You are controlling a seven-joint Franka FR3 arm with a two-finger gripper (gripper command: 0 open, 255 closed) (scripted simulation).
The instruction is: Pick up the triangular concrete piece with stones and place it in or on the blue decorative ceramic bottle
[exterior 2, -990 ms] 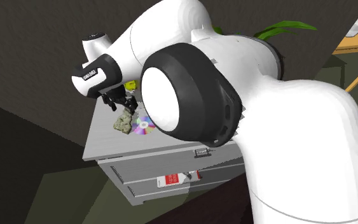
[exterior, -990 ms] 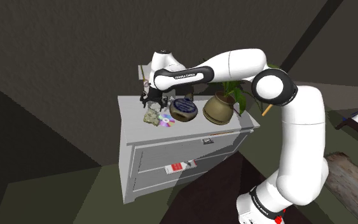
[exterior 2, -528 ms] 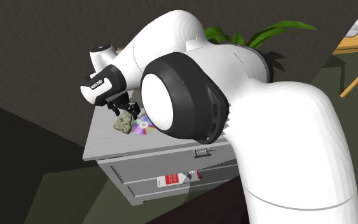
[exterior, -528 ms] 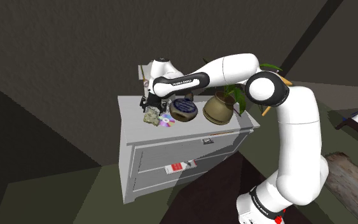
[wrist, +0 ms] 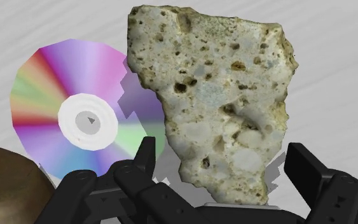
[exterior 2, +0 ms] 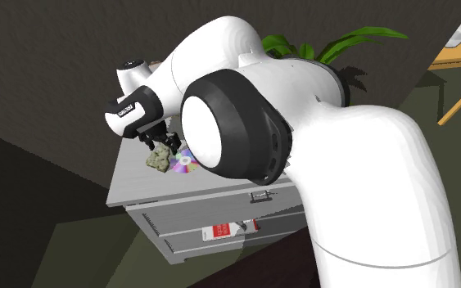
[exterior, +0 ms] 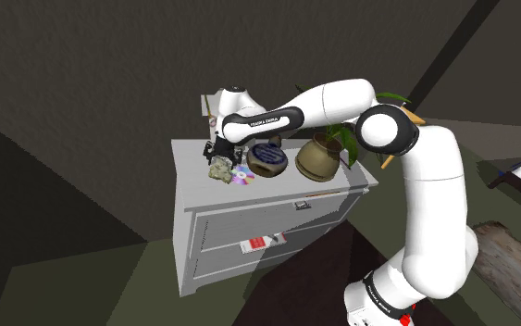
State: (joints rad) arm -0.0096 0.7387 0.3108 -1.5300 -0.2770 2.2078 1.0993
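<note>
Two fingers (wrist: 140, 162) of the black claw (wrist: 222, 149) have been lowered astride the pale, pitted triangular concrete piece (wrist: 215, 95); they stand apart, nothing gripped. Closure is judged next.

Exterior views dim — wrist view evenly bright.

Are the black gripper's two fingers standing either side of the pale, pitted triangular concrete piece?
Yes, the wrist view shows the black gripper with its fingers flanking the pale triangular concrete piece, one each side.
</note>
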